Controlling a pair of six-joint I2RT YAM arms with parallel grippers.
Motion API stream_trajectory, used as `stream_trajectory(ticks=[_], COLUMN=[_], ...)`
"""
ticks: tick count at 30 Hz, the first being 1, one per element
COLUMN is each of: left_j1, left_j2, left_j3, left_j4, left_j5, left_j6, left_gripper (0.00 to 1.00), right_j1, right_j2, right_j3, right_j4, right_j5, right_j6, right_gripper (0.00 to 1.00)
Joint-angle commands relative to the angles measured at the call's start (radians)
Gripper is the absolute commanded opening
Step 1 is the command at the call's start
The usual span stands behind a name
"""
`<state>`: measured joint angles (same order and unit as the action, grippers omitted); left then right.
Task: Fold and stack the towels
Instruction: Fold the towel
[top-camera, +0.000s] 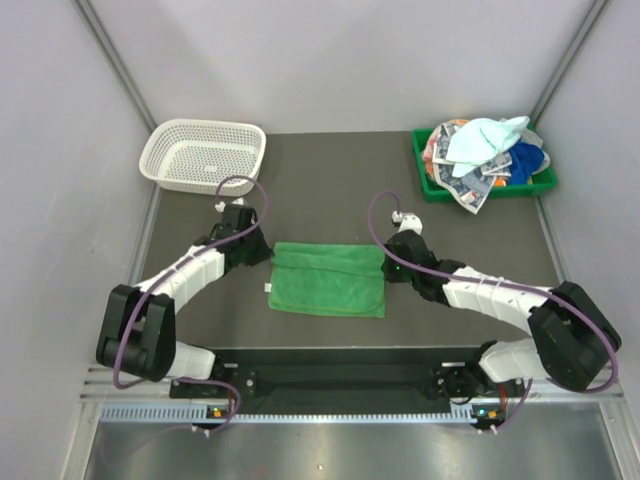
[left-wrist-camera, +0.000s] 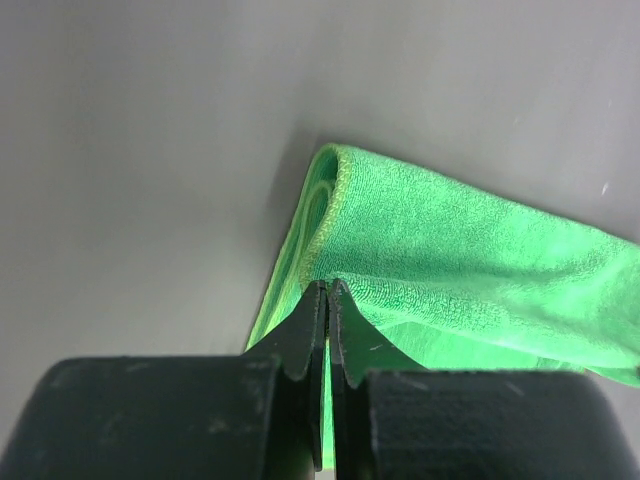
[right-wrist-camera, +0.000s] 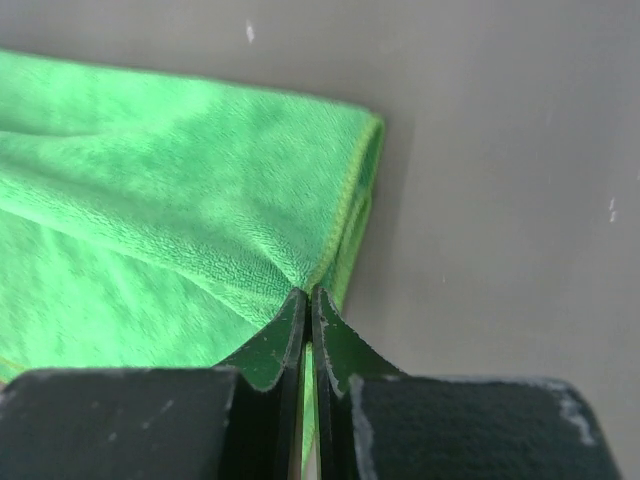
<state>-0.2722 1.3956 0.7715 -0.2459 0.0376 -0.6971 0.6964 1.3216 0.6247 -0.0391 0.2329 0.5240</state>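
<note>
Both arms fold out wide at the elbows, then angle inward and low toward each other. The left arm (top-camera: 185, 275) runs from its black elbow at the near left up to the left claw (top-camera: 266, 255). The right arm (top-camera: 490, 295) mirrors it from the near right, ending in the right claw (top-camera: 388, 267). Each claw has its jaws pressed together. The left claw (left-wrist-camera: 328, 290) pinches the left edge of the bright green towel (top-camera: 328, 280), and the right claw (right-wrist-camera: 305, 295) pinches its right edge. Purple cables loop over both wrists.
</note>
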Motion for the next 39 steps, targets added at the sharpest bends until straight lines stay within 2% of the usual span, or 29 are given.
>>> stream_trajectory(ticks=[1,14,21,39], left_j1=[-0.004,-0.007,-0.005,-0.007], left_j2=[-0.073,-0.208,-0.227,-0.283], left_j3=[-0.024,-0.084,-0.100,-0.115], left_j4=[0.008,-0.093,-0.135,-0.220], left_j5=[0.005,0.018,0.030,0.059], left_j6=[-0.005,0.005,-0.001,0.002], left_gripper=[0.00,0.00,0.00,0.00], right_j1=[0.029,0.106,0.170,0.244], right_j2=[-0.061,-0.153,-0.156,-0.240], right_j3=[-0.029,-0.091,-0.111,-0.164], right_j4=[0.001,-0.061,-0.079,-0.146], right_j5=[0.055,0.092,0.118,0.143], right_j6=[0.063,0.136,0.191,0.281], right_gripper=[0.00,0.00,0.00,0.01])
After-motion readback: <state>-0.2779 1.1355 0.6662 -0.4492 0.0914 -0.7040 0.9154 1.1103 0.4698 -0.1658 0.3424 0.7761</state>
